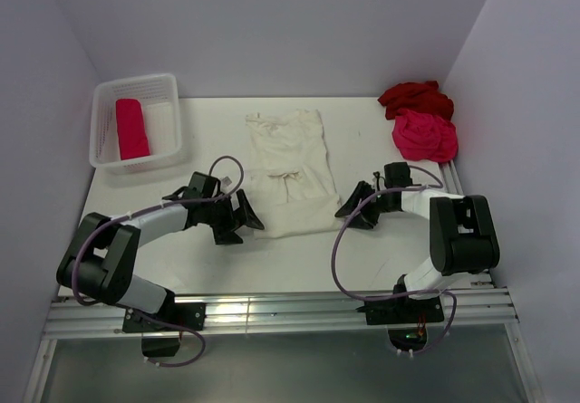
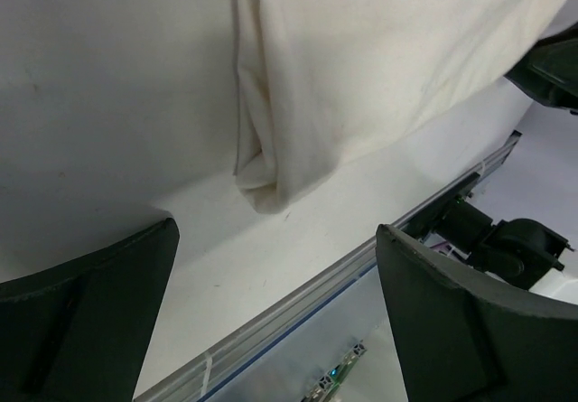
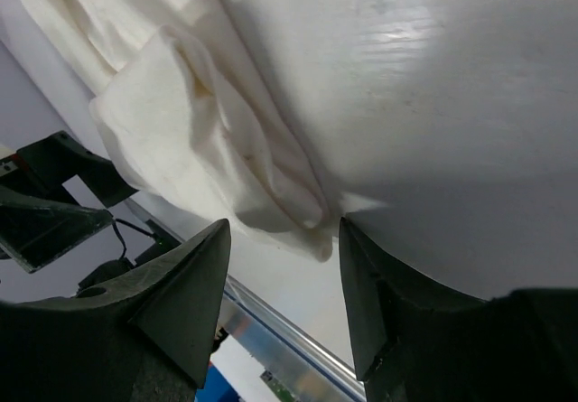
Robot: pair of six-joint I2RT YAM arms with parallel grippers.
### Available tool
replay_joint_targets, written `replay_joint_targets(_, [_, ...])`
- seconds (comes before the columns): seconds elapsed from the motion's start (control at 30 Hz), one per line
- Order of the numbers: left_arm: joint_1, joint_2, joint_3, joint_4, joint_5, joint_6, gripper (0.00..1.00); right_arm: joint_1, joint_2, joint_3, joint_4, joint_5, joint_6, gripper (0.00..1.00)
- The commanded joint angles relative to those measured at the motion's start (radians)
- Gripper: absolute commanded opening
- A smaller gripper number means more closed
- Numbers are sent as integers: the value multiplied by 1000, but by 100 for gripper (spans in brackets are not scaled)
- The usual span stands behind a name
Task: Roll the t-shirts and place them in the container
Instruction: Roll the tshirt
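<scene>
Pale lilac walls (image 1: 272, 23) are closing in a white desk (image 1: 217, 140) in the top view. At the far left, a white plastic mesh basket (image 1: 136, 162) is holding a pink-red rolled t-shirt (image 1: 131, 129). At the far right, a dark red cloth t-shirt (image 1: 415, 98) and a hot pink cloth t-shirt (image 1: 424, 137) are lying crumpled against each other. A cream-white cloth t-shirt (image 1: 288, 163) is lying spread lengthwise in the middle. Its near end is sitting between the left claw (image 1: 243, 226) and the right claw (image 1: 349, 217), one just beside each near corner.

From the left wrist, the left claw (image 2: 275, 230) is standing spread wide and gripping nothing. The cream-white cloth t-shirt (image 2: 361, 59) is showing a doubled-over near corner just ahead of the fingertips. A metal rail (image 2: 298, 294) is running along the desk's near edge.

From the right wrist, the right claw (image 3: 284, 230) is likewise parted and empty. The other near corner of the cream-white cloth t-shirt (image 3: 181, 122) is bunching into soft folds just beyond its tips.

Judging by this, one shirt is finished and the cream one is only at the start of its roll. The next move calls for both claws to be dropping onto the near corners together, pinching the doubled edge evenly and turning it over toward the far end. That should keep the roll from going slack or skewing.
</scene>
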Motion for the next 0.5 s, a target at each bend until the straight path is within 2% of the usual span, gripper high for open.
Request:
replay_joint_targets(0.0, [-2, -9, -64, 89, -8, -22, 99, 22, 2, -18, 102, 25, -4, 59])
replay_joint_targets(0.07, [-2, 2, -83, 116, -3, -35, 100, 31, 25, -15, 99, 27, -5, 59])
replay_joint_targets(0.17, [-3, 22, -99, 153, 8, -56, 94, 51, 33, -9, 90, 48, -4, 59])
replay_joint_targets(0.27, [-3, 36, -116, 188, 8, -73, 83, 67, 23, -23, 102, 62, 10, 55])
replay_joint_targets(0.37, [-3, 51, -136, 211, 2, -85, 63, 67, 26, -34, 108, 58, 21, 46])
replay_joint_targets(0.47, [-3, 69, -149, 213, -23, -90, 58, 67, 28, -37, 110, 54, 22, 40])
